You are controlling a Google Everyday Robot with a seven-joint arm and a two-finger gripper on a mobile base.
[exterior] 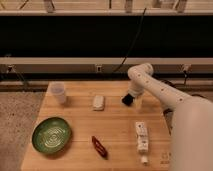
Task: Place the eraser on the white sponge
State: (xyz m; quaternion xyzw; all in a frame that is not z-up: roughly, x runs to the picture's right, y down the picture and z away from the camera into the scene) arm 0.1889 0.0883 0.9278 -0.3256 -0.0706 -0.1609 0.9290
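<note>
One robot arm reaches over a wooden table (pixel 120 132). Its gripper (pixel 132 96) is at the black eraser (pixel 127 100), right of the white sponge (pixel 98 102) and apart from it. Whether the jaws are open or closed cannot be told. A green plate (pixel 51 135) lies front left.

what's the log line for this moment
gripper: over table, right of white sponge | eraser: at gripper tip, off sponge | white sponge: nothing on it | placed: no
</note>
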